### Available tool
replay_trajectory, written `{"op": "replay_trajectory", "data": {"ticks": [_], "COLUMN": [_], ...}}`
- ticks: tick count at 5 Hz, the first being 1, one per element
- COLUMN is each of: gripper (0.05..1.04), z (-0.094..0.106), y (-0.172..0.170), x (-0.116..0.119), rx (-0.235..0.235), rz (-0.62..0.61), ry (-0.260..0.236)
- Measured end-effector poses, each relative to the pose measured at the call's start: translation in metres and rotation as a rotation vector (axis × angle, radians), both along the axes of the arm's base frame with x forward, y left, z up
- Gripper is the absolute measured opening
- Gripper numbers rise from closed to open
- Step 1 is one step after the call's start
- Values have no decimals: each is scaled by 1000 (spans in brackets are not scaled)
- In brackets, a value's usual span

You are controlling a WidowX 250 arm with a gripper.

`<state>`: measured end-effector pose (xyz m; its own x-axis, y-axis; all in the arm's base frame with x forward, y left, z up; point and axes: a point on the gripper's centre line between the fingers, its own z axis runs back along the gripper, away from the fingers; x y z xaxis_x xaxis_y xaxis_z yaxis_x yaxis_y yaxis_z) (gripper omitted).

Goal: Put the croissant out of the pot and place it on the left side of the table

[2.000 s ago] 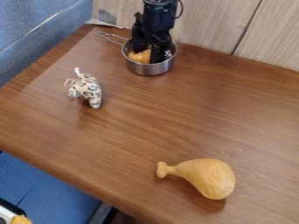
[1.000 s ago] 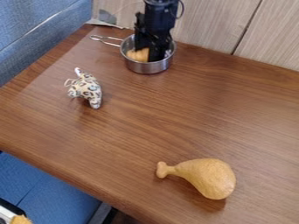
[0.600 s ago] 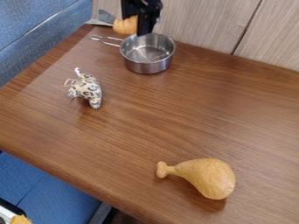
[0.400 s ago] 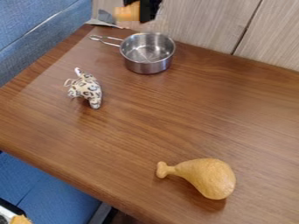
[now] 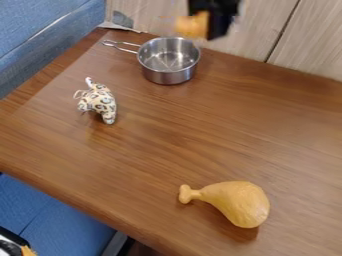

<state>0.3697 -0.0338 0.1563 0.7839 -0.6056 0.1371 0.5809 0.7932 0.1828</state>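
Observation:
At the top edge, a little right of centre, the black gripper (image 5: 208,22) hangs in the air, shut on the croissant (image 5: 192,25). The orange-yellow croissant sticks out on the gripper's left side, above and slightly right of the pot. Below them the steel pot (image 5: 169,74) stands upright near the back of the wooden table (image 5: 160,145), its wire handle pointing left and its inside bare.
A spotted plush toy (image 5: 99,102) lies on the table's left part. A toy drumstick (image 5: 234,201) rests near the front right. A wood-panelled wall (image 5: 267,30) rises behind the table, and blue seats flank its left and front edges.
The gripper has lifted the croissant up out of the pot, then carried it to the right. During this the pot has shifted slightly left and is still now.

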Motion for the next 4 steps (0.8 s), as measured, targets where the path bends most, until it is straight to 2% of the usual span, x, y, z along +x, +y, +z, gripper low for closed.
{"op": "replay_trajectory", "data": {"ticks": [1,2,4], "gripper": [656,656,656], "z": [-16,-49,-95], "y": [-17,-31,-56], "x": [-21,-55,-87], "rx": [-11,0,29], "rz": [-33,-93,-203], "ry": [23,55,95]}}
